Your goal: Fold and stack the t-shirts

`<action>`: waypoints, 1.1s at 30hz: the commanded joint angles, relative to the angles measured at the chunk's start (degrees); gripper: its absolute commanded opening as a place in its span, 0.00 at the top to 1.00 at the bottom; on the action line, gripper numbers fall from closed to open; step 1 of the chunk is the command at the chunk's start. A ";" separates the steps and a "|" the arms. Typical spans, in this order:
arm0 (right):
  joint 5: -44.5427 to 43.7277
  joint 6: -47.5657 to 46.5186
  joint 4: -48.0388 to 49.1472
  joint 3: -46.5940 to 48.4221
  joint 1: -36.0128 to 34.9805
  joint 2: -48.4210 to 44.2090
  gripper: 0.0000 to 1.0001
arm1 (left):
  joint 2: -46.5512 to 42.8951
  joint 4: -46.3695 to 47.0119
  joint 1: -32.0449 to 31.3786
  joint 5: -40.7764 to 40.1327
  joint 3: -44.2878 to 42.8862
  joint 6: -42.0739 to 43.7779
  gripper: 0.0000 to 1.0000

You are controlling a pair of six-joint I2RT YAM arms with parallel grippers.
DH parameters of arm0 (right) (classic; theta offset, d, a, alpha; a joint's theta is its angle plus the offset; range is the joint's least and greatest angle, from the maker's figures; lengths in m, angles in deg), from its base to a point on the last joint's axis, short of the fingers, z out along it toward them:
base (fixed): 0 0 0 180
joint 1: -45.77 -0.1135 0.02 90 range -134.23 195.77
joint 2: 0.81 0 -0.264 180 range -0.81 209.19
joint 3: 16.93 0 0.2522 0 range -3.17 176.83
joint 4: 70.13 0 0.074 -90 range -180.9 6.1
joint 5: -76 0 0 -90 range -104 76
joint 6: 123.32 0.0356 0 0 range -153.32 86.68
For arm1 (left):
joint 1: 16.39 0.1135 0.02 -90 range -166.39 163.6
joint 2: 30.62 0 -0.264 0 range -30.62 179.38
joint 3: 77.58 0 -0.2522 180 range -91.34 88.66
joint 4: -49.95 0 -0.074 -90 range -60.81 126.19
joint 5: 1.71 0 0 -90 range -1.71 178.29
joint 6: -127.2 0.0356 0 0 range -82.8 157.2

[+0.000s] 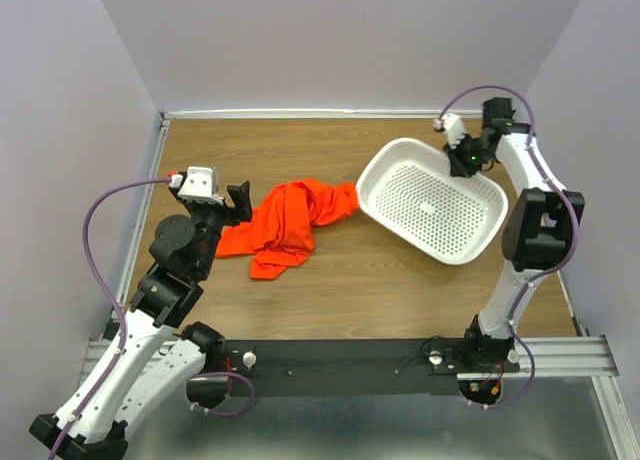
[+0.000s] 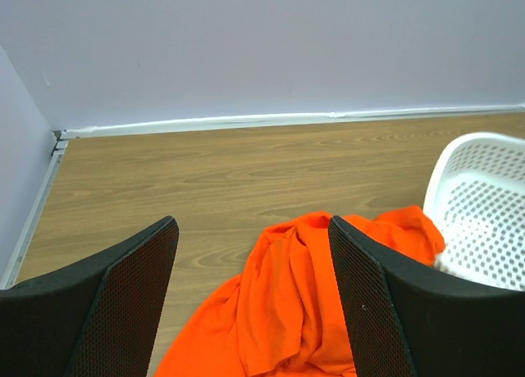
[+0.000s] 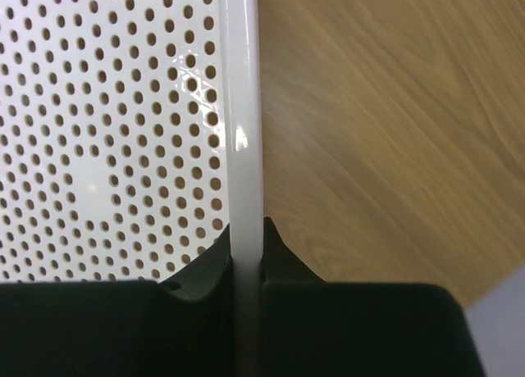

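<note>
Beside the white basket [image 1: 420,195] lies an orange t-shirt [image 1: 285,225] (crumpled)

Plain pale-lavender walls enclosed the wood-grain tabletop [image 1: 400,290] on three sides: back wall [image 1: 340,40], left wall [image 1: 60,130], right wall [image 1: 610,90]. Light metal trim [image 1: 300,113] ran along the table's far edge and left side. An aluminium rail [image 1: 560,350] crossed the near edge. Lighting was even and soft.
</note>
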 commanded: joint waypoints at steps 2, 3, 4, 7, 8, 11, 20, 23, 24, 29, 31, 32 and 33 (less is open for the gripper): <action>-12.16 15.45 12.70 -1.48 5.56 -1.48 0.99 | -1.21 1.37 0.19 -0.58 0.62 0.38 0.18; -13.39 16.86 16.81 -2.09 6.61 -1.49 1.00 | -1.21 1.37 0.19 -0.58 0.62 0.38 0.18; -17.40 19.83 19.20 -2.36 6.97 -1.49 0.99 | -1.13 1.37 0.19 -0.58 0.62 0.38 0.18; -23.39 24.14 24.49 0.26 7.85 1.48 0.99 | -1.12 1.37 0.19 -0.76 0.71 0.38 0.18; -25.77 24.69 24.93 1.58 7.94 2.72 0.99 | -1.04 1.37 0.19 -0.85 0.71 0.38 0.18; -31.40 24.61 29.14 3.70 7.67 4.92 0.99 | -0.86 1.45 0.19 -0.85 0.71 0.38 0.18; -40.64 27.33 32.58 9.15 8.46 12.57 0.88 | -0.86 1.46 0.19 -1.29 0.79 0.38 0.18; -40.82 27.94 34.33 8.36 8.90 13.10 0.86 | -0.77 1.54 0.19 -1.11 0.88 0.38 0.18; -40.99 27.86 35.04 8.53 9.08 13.36 0.85 | -0.69 1.54 0.27 -1.11 0.88 0.29 0.19; -42.75 26.72 35.92 11.96 9.43 17.05 0.79 | -0.33 1.46 0.19 -1.46 0.97 0.47 0.18; -43.37 26.19 36.10 13.89 9.52 18.20 0.70 | -0.33 1.54 0.19 -1.81 0.97 0.38 0.18; -43.98 25.66 36.18 14.42 9.61 19.16 0.59 | -0.25 1.46 0.19 -1.90 0.97 0.47 0.18; -44.33 25.49 36.27 15.03 9.78 19.52 0.54 | -0.25 1.46 0.19 -1.99 0.97 0.47 0.18</action>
